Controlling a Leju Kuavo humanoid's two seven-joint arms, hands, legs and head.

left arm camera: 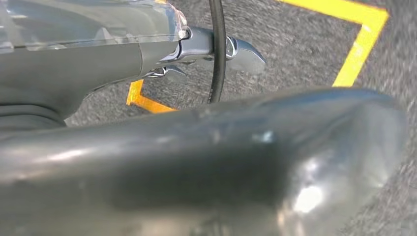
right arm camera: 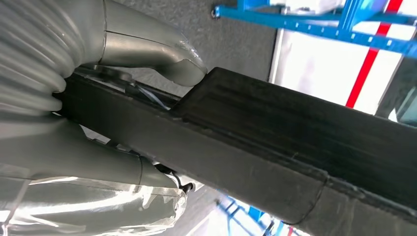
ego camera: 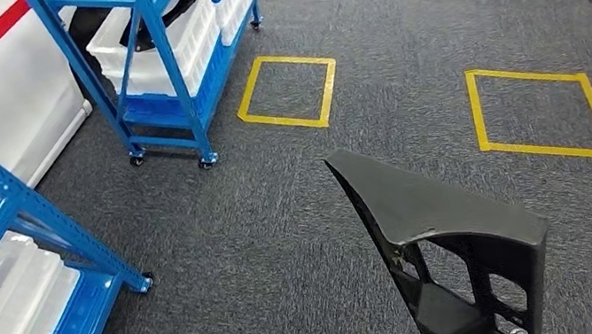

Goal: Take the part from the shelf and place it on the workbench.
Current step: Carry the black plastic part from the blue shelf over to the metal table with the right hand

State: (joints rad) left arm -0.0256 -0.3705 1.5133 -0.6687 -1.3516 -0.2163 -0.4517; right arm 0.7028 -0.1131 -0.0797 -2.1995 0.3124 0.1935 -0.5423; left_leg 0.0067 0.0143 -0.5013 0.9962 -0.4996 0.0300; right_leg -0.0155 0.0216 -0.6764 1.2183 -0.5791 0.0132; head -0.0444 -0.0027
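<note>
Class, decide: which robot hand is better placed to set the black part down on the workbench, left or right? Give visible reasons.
Right. The right robot hand already grips the black part, thumb on top. The left robot hand carries nothing.

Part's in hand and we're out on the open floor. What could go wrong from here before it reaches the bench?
The black part sticks far out past the right hand, so it could twist or slip in that hold. Its raised tip may also clip the blue shelf during a turn. The part blocks some of the head view's floor.
</note>
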